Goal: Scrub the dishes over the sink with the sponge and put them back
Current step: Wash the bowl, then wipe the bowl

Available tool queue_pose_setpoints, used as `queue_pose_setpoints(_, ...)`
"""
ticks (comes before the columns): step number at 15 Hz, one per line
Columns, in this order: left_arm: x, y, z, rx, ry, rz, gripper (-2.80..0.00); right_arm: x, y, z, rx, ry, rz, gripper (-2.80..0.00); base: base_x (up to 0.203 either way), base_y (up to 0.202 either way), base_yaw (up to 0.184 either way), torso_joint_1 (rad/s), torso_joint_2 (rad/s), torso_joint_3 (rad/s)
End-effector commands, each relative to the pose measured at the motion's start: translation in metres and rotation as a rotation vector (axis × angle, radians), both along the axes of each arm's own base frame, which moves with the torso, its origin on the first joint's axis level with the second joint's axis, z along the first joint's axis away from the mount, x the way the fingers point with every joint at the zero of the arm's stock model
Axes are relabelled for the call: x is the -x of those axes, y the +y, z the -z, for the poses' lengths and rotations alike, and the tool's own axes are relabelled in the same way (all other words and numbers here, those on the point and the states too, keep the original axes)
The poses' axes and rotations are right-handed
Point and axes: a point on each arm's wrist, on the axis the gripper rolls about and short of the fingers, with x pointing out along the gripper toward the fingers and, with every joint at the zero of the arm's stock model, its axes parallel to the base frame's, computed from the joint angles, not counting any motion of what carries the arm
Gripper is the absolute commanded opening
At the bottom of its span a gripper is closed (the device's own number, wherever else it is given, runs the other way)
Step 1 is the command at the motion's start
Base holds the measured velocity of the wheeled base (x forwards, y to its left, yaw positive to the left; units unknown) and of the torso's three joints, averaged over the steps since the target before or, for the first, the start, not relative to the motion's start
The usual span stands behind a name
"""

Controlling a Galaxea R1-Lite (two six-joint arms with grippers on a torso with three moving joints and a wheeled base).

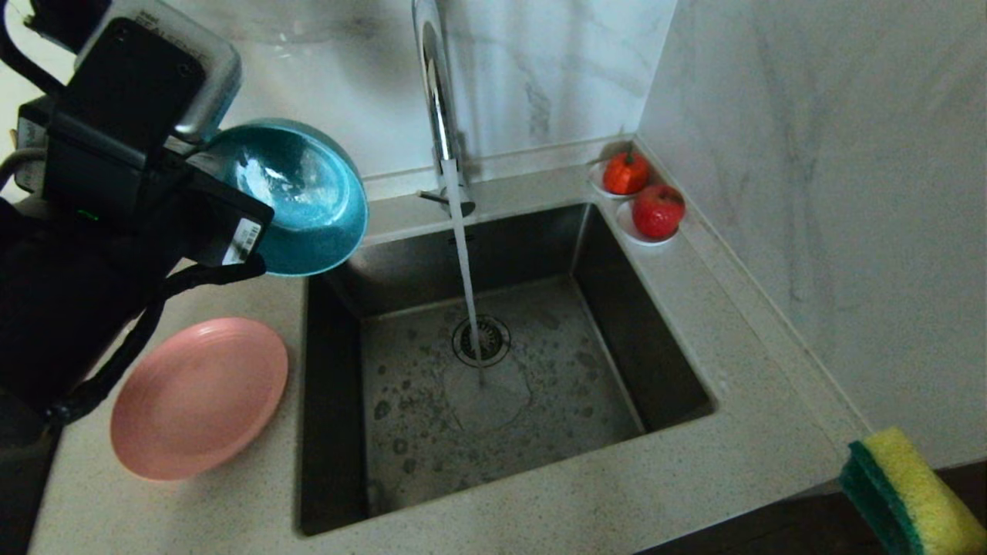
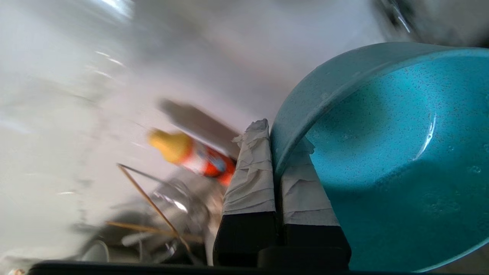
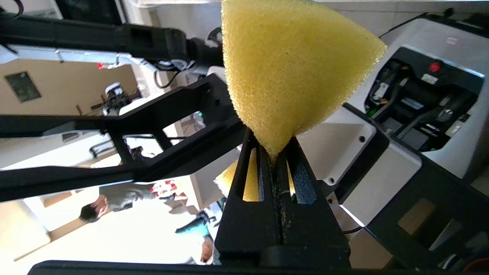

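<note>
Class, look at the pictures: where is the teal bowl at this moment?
In the head view the teal bowl is held up, tilted, by the left gripper on its rim, above the sink's back-left corner and the pink plate.

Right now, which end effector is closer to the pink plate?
Left. The left end effector, gripping the teal bowl, hangs high up, beyond the pink plate toward the back wall; the right end effector, squeezing the sponge, is across the sink.

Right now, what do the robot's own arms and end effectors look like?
The left arm is black, with a silver-cased camera, a barcode sticker and a braided black cable. The left end effector has black fingers wrapped in white tape; the right end effector has bare, slotted black fingers.
</note>
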Motion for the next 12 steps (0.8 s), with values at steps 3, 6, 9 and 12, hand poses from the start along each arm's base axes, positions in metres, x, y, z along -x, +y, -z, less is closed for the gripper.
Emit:
queue_pose_setpoints(3, 0.009, 0.005, -0.005, -0.04, 0.329, 0.101, -2.8, -0.003, 0.004, -0.004, -0.027, 0.017, -0.046, -2.8, 0.0, 0.0, 0.0, 0.0, 0.0, 0.0)
queue_pose_setpoints(6, 0.013, 0.006, -0.016, 0.138, 0.538, 0.235, -2.8, -0.008, 0.009, -0.009, -0.033, 0.013, -0.059, -2.8, 0.0, 0.0, 0.0, 0.0, 0.0, 0.0)
queue_pose_setpoints(9, 0.016, 0.004, -0.012, 0.363, 0.735, 0.334, -2.8, -0.006, 0.013, -0.025, -0.086, 0.018, -0.146, -2.8, 0.0, 0.0, 0.0, 0.0, 0.0, 0.0)
queue_pose_setpoints(12, 0.02, 0.003, -0.002, 0.524, 0.828, 0.37, -2.8, -0.001, 0.016, -0.041, -0.117, 0.054, -0.238, -2.8, 0.0, 0.0, 0.0, 0.0, 0.0, 0.0)
